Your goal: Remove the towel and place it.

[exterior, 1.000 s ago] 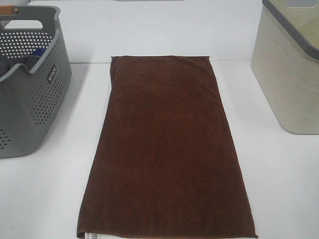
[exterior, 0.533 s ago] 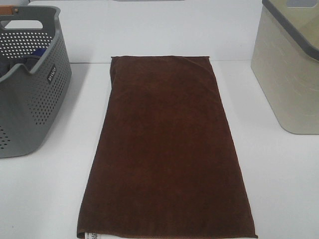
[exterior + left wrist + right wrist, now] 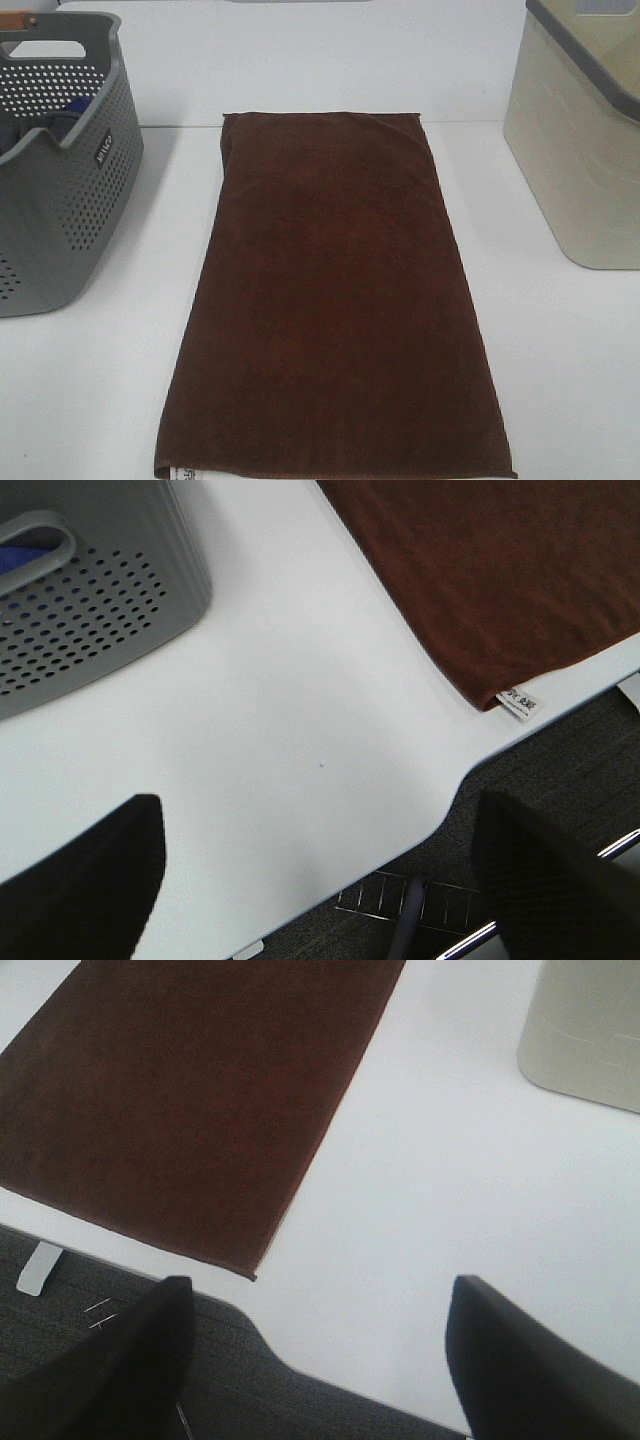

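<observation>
The dark brown towel (image 3: 335, 300) lies flat and spread out lengthwise in the middle of the white table, its small white tag (image 3: 185, 472) at the near left hem. It also shows in the left wrist view (image 3: 500, 570), with the tag (image 3: 518, 702), and in the right wrist view (image 3: 190, 1090). My left gripper (image 3: 320, 880) is open and empty, hovering over the table's near edge, left of the towel. My right gripper (image 3: 315, 1360) is open and empty over the near edge, right of the towel. Neither gripper shows in the exterior view.
A grey perforated basket (image 3: 60, 170) stands at the left, with a dark blue cloth (image 3: 70, 108) inside. A beige basket with a grey rim (image 3: 585, 130) stands at the right. The table's near edge (image 3: 440, 810) drops to dark floor.
</observation>
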Available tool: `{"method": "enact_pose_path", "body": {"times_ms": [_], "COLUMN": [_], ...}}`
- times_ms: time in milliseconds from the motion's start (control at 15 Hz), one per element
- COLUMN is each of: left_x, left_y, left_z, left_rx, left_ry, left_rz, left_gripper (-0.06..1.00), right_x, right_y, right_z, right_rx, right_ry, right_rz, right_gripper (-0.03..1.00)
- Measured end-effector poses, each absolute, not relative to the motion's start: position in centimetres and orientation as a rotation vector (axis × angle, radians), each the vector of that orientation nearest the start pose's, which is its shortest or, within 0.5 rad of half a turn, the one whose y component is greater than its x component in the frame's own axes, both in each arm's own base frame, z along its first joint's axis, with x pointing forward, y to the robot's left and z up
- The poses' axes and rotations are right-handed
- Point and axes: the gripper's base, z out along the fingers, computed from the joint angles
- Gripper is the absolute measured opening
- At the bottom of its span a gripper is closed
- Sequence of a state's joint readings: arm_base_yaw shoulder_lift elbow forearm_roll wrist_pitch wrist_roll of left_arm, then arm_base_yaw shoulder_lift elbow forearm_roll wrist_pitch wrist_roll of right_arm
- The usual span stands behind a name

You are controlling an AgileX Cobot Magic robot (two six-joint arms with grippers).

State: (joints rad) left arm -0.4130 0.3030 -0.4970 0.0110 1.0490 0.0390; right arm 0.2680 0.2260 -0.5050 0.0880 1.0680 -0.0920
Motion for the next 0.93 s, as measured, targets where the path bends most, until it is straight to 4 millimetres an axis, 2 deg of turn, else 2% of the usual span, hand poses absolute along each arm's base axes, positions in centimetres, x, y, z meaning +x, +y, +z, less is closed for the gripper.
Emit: {"method": "enact_pose_path", "body": {"times_ms": [333, 667, 933], "left_x": [3.9, 4.0, 2.0], "left_y": [-1.6, -0.7, 0.0], "left_z": [27.2, 27.2, 27.6], "left_rx": [0.528, 0.272, 0.071], "left_ry": [2.285, 2.309, 2.192], "left_rz": [-0.172, -0.064, 0.023], "left_gripper": [0.79, 0.79, 0.79], "right_x": [2.6, 2.6, 2.8], "right_y": [1.4, 1.4, 1.0], "right_z": [27.6, 27.6, 27.6], "right_rx": [-0.400, -0.399, -0.219], "right_ry": [2.241, 2.241, 2.261], "right_rz": [0.203, 0.202, 0.122], "right_gripper": [0.68, 0.68, 0.68]}}
